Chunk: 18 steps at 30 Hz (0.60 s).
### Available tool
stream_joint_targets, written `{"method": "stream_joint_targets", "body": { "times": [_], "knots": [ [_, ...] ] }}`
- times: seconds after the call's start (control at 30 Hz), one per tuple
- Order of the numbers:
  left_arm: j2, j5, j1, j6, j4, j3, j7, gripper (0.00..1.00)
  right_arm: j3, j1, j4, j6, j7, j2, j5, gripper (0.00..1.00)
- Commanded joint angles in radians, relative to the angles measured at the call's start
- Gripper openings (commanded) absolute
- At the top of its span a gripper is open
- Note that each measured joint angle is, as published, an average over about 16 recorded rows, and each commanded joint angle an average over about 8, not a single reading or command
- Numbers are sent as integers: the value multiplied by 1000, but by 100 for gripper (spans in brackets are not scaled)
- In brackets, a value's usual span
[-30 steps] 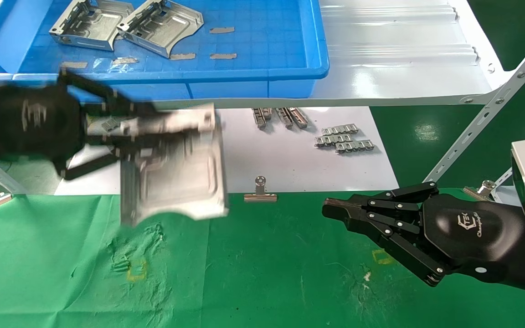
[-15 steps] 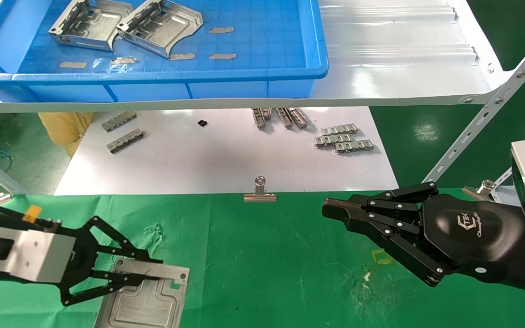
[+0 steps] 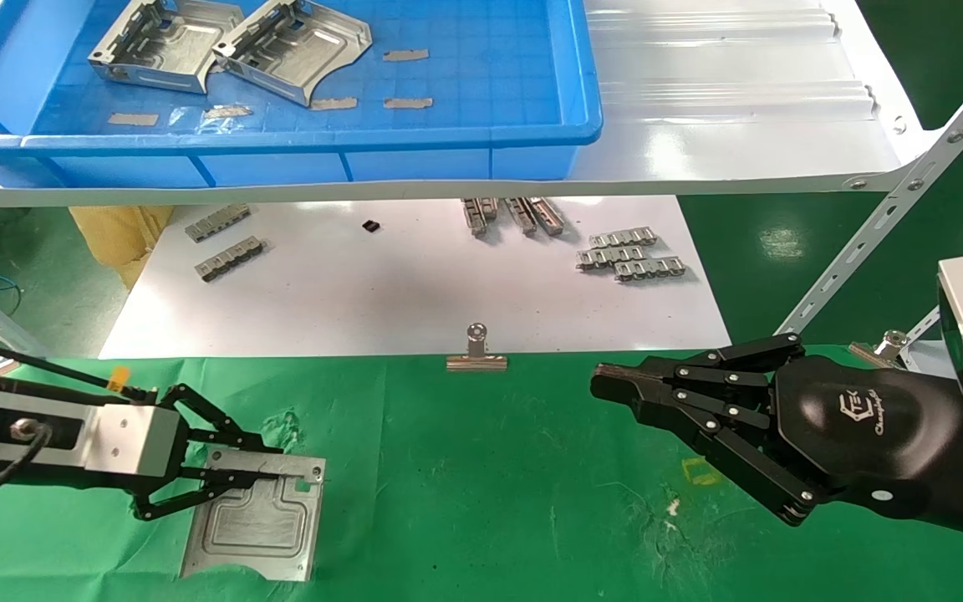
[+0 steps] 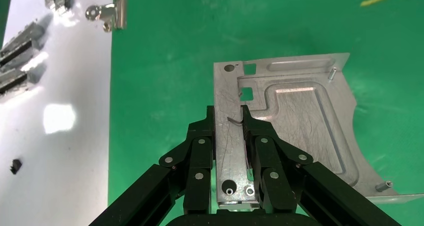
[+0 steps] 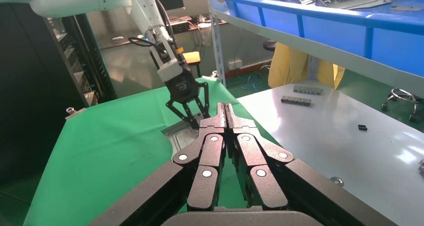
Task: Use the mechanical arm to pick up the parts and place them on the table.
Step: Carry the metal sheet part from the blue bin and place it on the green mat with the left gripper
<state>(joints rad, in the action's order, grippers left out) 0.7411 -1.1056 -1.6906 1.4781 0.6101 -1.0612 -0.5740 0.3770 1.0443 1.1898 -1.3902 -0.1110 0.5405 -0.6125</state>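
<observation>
A silver stamped plate (image 3: 254, 525) hangs just above the green table (image 3: 481, 502) at the lower left of the head view, its raised flange still pinched by your left claw (image 3: 268, 477). The left wrist view shows that claw (image 4: 229, 117) clenched on the flange strip, a finger on each side, with the plate (image 4: 295, 131) held above the cloth beyond it.

Two more parts (image 3: 226, 42) wait in the blue bin (image 3: 481, 134) on the white shelf (image 3: 741, 125) at the upper left. Small linked strips (image 3: 630, 255) sit on the white sheet (image 3: 415, 293) at centre frame, and a binder clip (image 3: 476, 355) holds that sheet's edge.

Your right claw (image 3: 607, 386) hangs idle at the lower right, its fingers folded together and holding nothing.

By the look of it, the placing is nearly done and the last bit of lowering and the release are what remain. If you lift before the fingers part fully, the flange may catch and the plate will drag or tip. The wrinkled cloth could also snag an edge and shift the plate.
</observation>
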Motion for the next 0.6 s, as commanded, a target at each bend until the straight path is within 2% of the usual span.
{"method": "stream_joint_targets", "body": {
  "times": [0.03, 0.37, 0.6],
  "knots": [
    [8, -7, 4, -12, -17, -2, -8, 0, 0, 0, 0, 0, 0, 0, 0, 0],
    [26, -40, 16, -72, -47, -11, -46, 0, 0, 0, 0, 0, 0, 0, 0, 0],
    [28, -58, 27, -111, -44, -16, -65, 4, 0, 0, 0, 0, 0, 0, 0, 0]
  ]
}}
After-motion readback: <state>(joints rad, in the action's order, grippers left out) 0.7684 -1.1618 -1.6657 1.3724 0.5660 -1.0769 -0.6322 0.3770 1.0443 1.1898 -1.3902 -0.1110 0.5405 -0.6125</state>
